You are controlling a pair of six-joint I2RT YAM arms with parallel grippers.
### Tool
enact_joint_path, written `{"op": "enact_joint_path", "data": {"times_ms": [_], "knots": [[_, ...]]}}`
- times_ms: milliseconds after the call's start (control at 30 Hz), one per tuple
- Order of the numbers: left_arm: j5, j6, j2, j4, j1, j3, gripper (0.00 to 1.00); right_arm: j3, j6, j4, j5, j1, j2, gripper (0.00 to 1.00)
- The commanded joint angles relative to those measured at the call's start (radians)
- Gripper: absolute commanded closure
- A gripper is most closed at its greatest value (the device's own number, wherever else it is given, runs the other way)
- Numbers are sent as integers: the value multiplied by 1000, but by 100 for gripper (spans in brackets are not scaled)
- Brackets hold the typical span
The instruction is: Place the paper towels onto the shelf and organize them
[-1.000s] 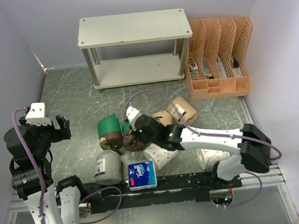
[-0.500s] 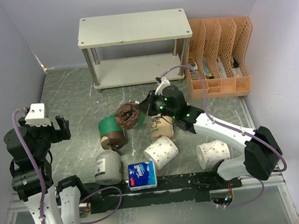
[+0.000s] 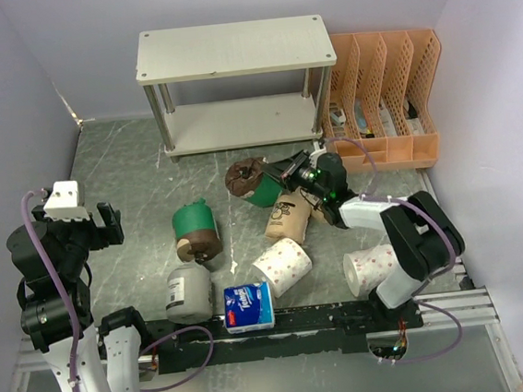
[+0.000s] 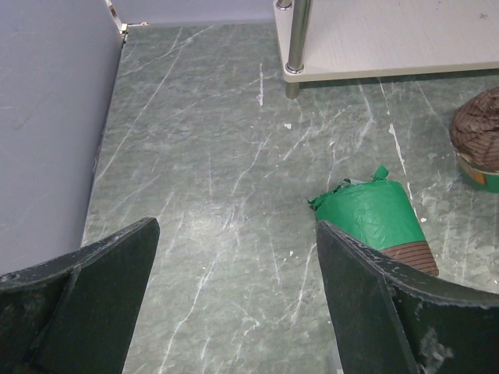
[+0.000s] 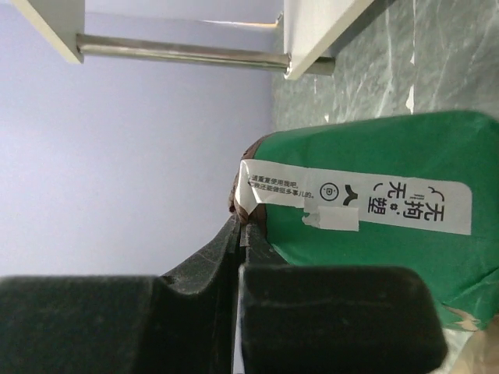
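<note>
I log my right tool (image 3: 284, 170) clamped on the wrapper of the brown-and-green roll (image 3: 249, 182), near side of the shelf (image 3: 236, 124); left tool (image 4: 238, 232) apart.

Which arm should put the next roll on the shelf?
Right. The right gripper pinches the brown-and-green roll just in front of the shelf. The left gripper is open, empty and farther from the shelf.

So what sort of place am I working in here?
Looks like a staged lab test cell, not a home: plain walls box in a green marbled tabletop, with a small shelf, an orange file organizer and scattered paper towels as props.
</note>
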Motion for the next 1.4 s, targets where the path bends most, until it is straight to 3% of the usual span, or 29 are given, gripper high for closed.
{"op": "enact_joint_path", "data": {"times_ms": [0,300,500,733,967,1133,1200,1267,1333,1367], "knots": [[3,-3,3,32,13,-5,7,63,109,212,-65,-11,71,100],[1,-3,0,33,14,-5,6,91,5,132,-91,-20,141,100],[7,-1,3,32,13,-5,7,187,-349,-245,-8,-7,49,100],[9,0,7,32,14,-4,6,286,-573,-546,84,0,-10,79],[11,0,6,32,13,-5,6,393,-717,-766,127,-1,-8,70],[10,0,3,33,13,-4,6,427,-751,-824,127,-1,-15,51],[10,0,4,33,13,-5,7,440,-758,-833,122,0,-28,33],[12,0,3,33,13,-5,6,459,-761,-841,112,-1,-47,28],[11,0,5,32,13,-5,6,486,-749,-862,95,-1,-75,17],[11,0,4,32,14,-5,7,496,-734,-863,80,-1,-92,4]]}}
